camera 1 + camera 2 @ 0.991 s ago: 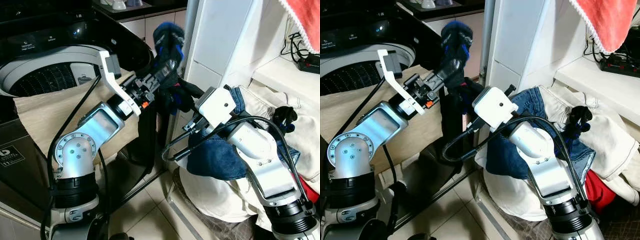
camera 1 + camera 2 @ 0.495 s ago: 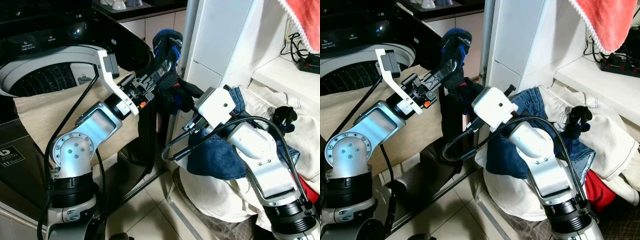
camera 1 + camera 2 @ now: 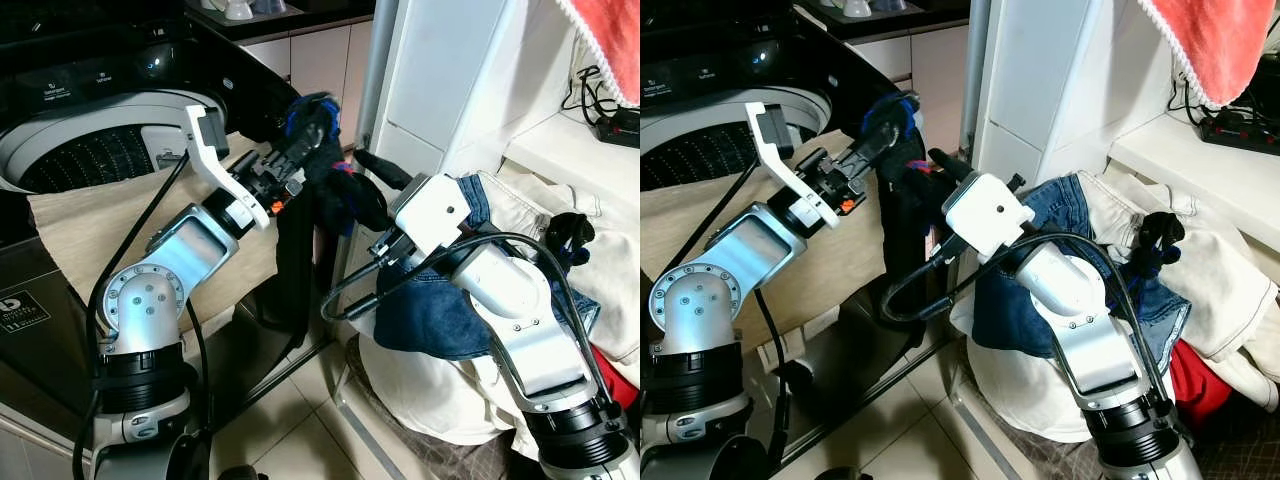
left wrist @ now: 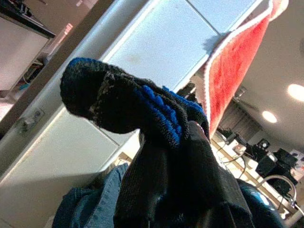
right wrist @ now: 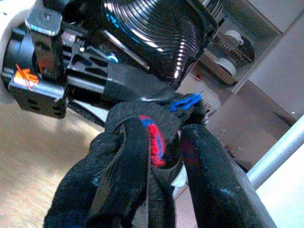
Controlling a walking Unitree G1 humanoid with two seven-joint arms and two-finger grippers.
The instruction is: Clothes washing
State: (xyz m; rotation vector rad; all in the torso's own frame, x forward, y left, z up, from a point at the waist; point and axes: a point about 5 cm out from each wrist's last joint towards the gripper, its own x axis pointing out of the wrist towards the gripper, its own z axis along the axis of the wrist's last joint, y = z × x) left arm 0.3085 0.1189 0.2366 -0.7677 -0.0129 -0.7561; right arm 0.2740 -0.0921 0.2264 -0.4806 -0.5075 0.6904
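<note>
Left gripper (image 3: 305, 135): its two black fingers (image 5: 124, 81) are closing on one dark garment with blue trim (image 3: 300, 230), holding it up beside the washer's open lid.
Right gripper (image 3: 365, 180): its two fingers (image 5: 209, 180) are at the same bunched fabric, one of them standing bare, clear of the cloth; whether they are clamping it, I cannot tell.
Garment: one black piece with blue and red patches is held up in a short bundle between the two grippers, between the washer and the white cabinet; its bunched top is lying against the right gripper.
Arms: two silver arms are meeting over the gap, the left one raised from the washer side, the right one bent up from the laundry pile.
Washing machine (image 3: 90, 150): one top-loader is standing at the robot's left with its lid up and its drum showing.
Beige cloth (image 3: 100, 225): one sheet is draping over the washer's front edge, behind the left arm.
Laundry pile (image 3: 540, 260): one heap is lying at the robot's right, with one pair of blue jeans (image 3: 430, 310) on cream-white clothes and a bit of red at the edge.
Red towel (image 3: 1220, 40): one is hanging at the upper right, above a white shelf.
White cabinet (image 3: 440, 70): one tall panel is standing just behind the grippers.
</note>
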